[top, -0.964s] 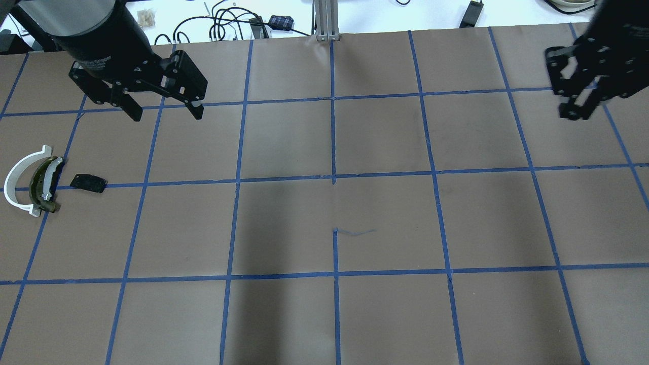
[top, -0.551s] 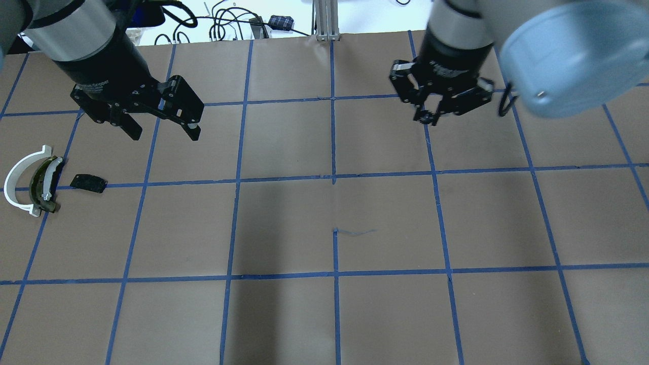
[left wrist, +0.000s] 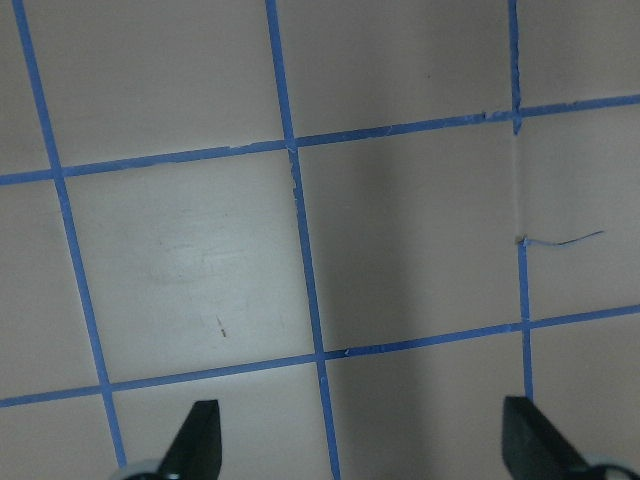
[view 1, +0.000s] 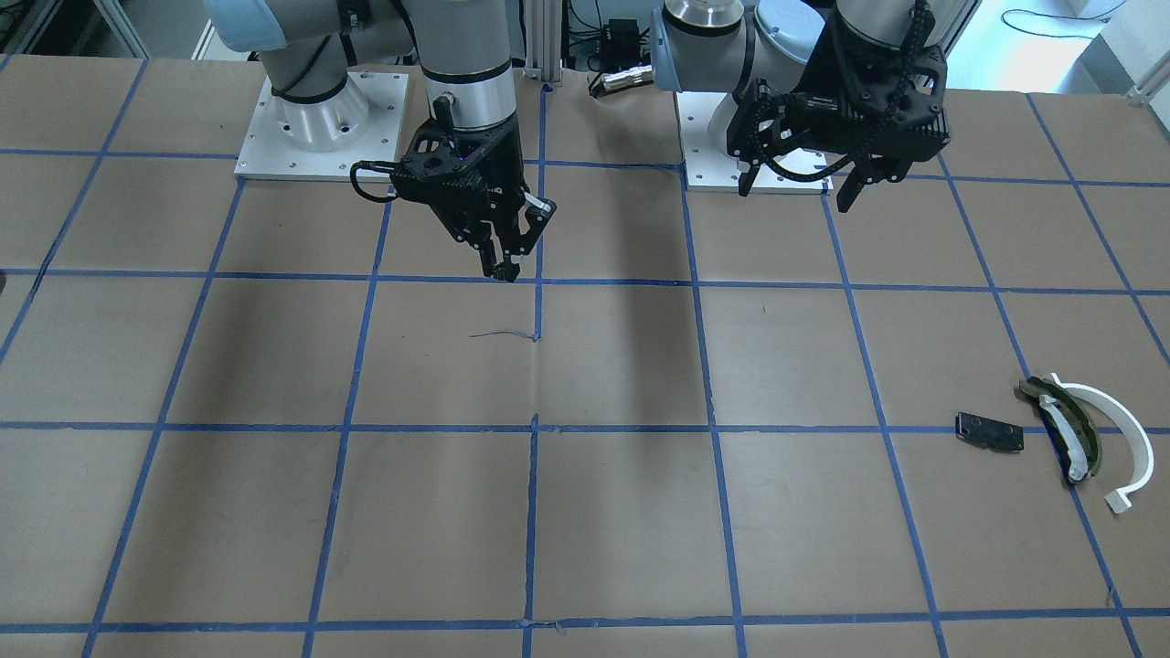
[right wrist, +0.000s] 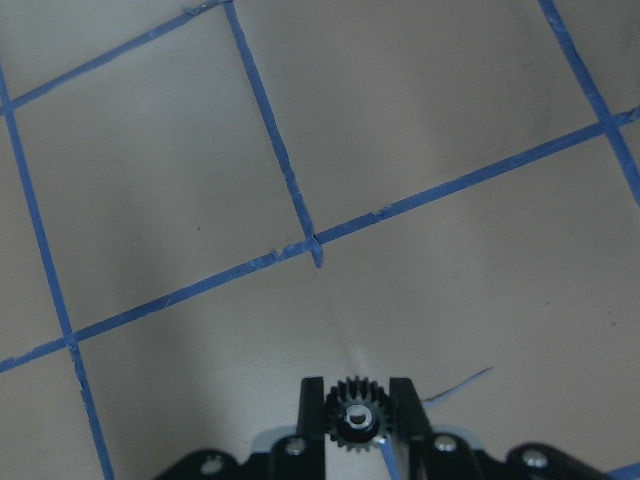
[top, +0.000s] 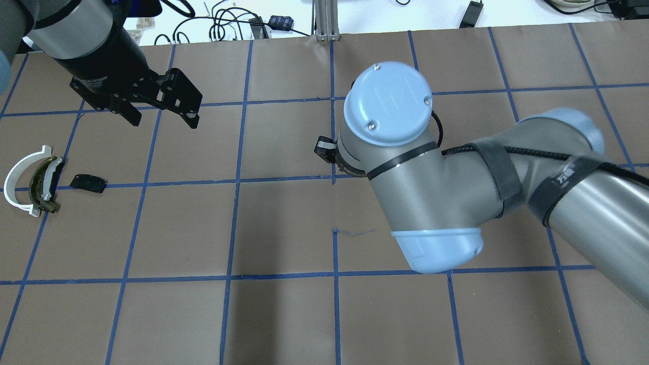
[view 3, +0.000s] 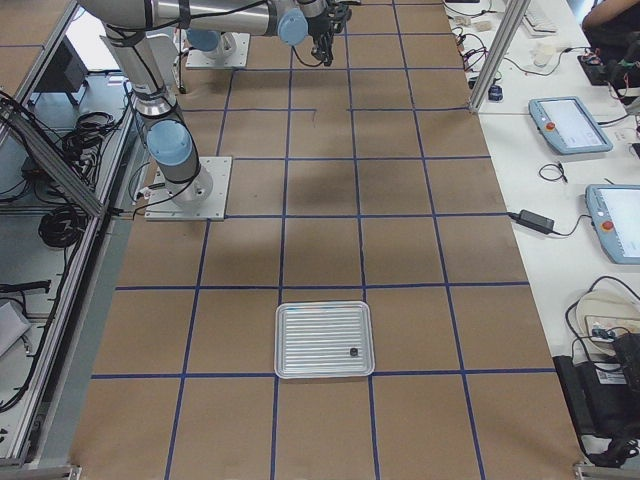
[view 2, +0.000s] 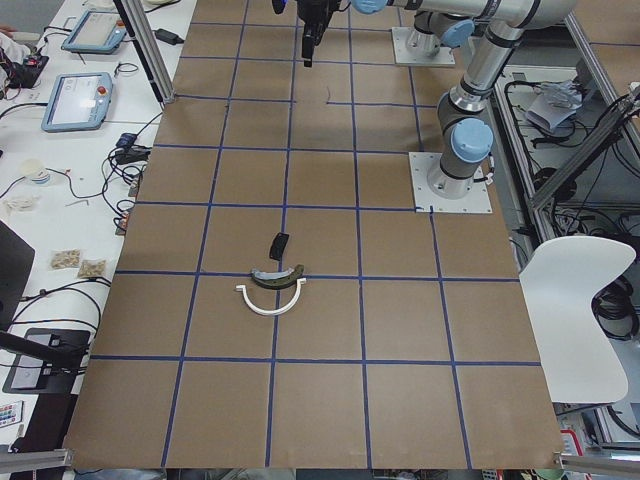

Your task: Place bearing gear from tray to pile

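The right arm has swung in from the robot's right edge of the counter [top: 284,314] toward the middle. In the overhead view its grey wrist and blue-capped joints now cover the centre squares, where a moment ago only bare brown paper showed. The left hand [top: 163,120] has hardly shifted.

The right hand [view 1: 503,268] points down over the middle of the counter, just above a blue tape line and near a short pen scribble. Its wrist camera shows the two fingers clenched on the bearing gear [right wrist: 355,415], a small black toothed wheel with a pale hub, held upright between the pads and clear of the surface. In the overhead view this hand is almost wholly hidden under its own wrist.

The left hand hangs released and empty, fingers spread wide, above the counter. Its own camera sees only paper and tape between the fingertips.

The pile [top: 40,182] lies at the robot's left end of the counter, well apart from the gear. It consists of a white half-ring [top: 17,177], a dark olive curved piece [top: 44,190] with white padding nested against the ring's inner side, and a small black plate [top: 88,183] just beside them, not touching.

The tray [view 3: 325,305] sits at the robot's right end, seen only from that side, with one small dark part [view 3: 354,351] in it.
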`<state>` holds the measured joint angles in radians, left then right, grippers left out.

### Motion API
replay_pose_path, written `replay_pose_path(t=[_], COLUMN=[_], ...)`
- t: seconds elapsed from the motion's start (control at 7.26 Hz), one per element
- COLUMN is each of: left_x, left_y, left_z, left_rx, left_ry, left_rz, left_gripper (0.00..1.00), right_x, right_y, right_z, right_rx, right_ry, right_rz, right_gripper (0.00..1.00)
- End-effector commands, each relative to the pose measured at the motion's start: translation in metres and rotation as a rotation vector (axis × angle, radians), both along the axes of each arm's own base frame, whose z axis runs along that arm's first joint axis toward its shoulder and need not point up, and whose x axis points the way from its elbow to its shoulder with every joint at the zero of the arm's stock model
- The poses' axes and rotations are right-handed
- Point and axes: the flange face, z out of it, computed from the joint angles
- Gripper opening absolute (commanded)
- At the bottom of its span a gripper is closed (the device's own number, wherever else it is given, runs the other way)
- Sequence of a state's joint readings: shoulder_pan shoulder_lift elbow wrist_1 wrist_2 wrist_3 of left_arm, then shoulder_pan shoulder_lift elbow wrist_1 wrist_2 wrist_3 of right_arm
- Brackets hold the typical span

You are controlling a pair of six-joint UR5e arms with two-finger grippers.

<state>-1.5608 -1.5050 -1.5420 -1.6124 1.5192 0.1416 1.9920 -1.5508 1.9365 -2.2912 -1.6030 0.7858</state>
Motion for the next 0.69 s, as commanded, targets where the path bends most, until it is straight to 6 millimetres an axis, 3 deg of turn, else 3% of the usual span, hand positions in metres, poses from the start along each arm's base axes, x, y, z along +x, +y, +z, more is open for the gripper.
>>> replay_pose_path(t=[0.0, 0.14, 0.28, 0.41, 0.55], left_x=[0.002, -0.003, -0.002, 0.000, 0.001], left_y=[-0.002, 0.001, 0.002, 0.002, 0.000], left_z=[0.002, -0.002, -0.001, -0.003, -0.020], left_rx=[-0.013, -0.002, -0.003, 0.006, 0.041], left_ry=[-0.001, 0.011, 0.003, 0.004, 0.018], left_rz=[0.001, 0.025, 0.042, 0.045, 0.042], left_gripper=[1.00, 1.00, 1.00, 1.00, 1.00], right_x=[0.003, 0.003, 0.003, -0.002, -0.008], right_y=[0.006, 0.005, 0.005, 0.001, -0.002], right_z=[-0.012, -0.011, -0.011, -0.006, 0.005], right_rx=[-0.029, -0.031, -0.030, -0.041, -0.069], right_ry=[-0.029, -0.029, -0.027, -0.032, 0.007], right_rz=[0.001, -0.001, 0.000, 0.001, 0.077], right_gripper=[0.51, 0.62, 0.81, 0.87, 0.90])
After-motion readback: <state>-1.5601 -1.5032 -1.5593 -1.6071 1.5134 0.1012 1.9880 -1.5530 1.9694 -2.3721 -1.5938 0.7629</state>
